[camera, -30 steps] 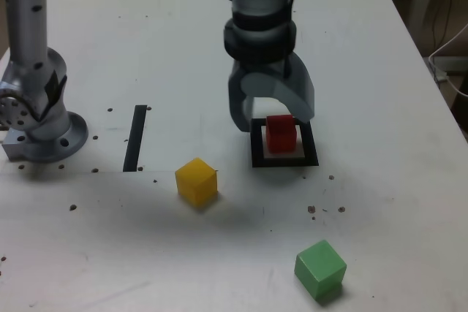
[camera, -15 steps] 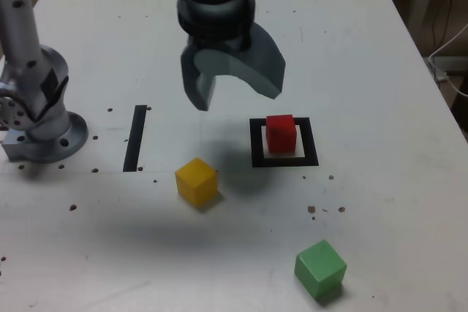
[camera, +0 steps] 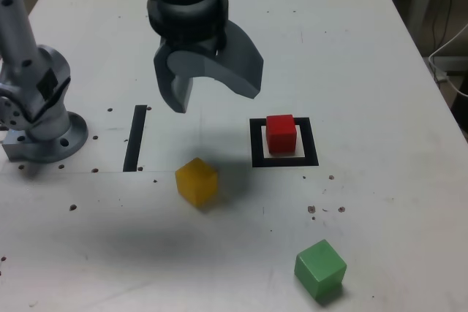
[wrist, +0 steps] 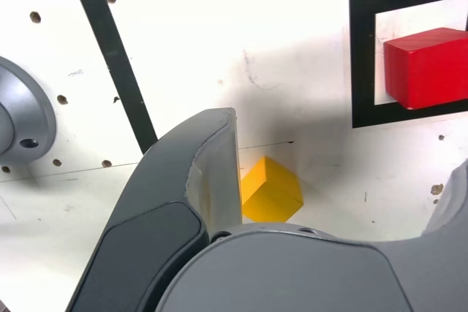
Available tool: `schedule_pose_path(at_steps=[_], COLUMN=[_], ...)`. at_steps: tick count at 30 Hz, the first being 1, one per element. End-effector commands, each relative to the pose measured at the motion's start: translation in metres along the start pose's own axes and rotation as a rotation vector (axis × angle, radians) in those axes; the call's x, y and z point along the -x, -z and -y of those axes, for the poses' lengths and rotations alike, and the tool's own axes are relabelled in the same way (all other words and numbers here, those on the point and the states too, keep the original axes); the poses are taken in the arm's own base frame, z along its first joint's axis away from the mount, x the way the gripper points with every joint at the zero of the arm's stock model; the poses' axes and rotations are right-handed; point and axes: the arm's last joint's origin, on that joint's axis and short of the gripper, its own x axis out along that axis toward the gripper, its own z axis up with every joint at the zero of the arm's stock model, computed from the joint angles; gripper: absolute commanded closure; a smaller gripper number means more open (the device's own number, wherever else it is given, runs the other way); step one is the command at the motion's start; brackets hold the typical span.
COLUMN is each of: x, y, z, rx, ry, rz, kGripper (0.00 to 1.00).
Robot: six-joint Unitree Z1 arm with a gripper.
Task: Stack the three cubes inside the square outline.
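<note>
Open pincer above the tabletop, red cube in the square

The pincer (camera: pixel 208 85) hangs in the air with its jaws spread wide and nothing between them, up and to the exterior view's left of the square outline (camera: pixel 284 161). The red cube (camera: pixel 281 134) sits inside that outline on the white tabletop (camera: pixel 351 56). The yellow cube (camera: pixel 196 180) lies nearer, left of the outline; the green cube (camera: pixel 320 269) lies at the near right, well apart. A black strip (camera: pixel 136 137) lies further left.
</note>
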Motion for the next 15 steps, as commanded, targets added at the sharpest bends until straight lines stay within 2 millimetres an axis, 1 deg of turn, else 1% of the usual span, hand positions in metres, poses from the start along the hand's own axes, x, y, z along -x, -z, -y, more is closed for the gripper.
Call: schedule_pose_path(at_steps=[1,4,7,15], x=[0.002,0.002,0.001,0.001], y=[0.004,0.007,0.012,0.023], z=[0.001,0.003,0.01,0.032], rx=[0.008,0.03,0.076,0.268], ry=[0.004,0.028,0.056,0.088], rz=[0.008,0.0,-0.018,-0.031], kGripper=[0.01,0.01,0.0,0.0])
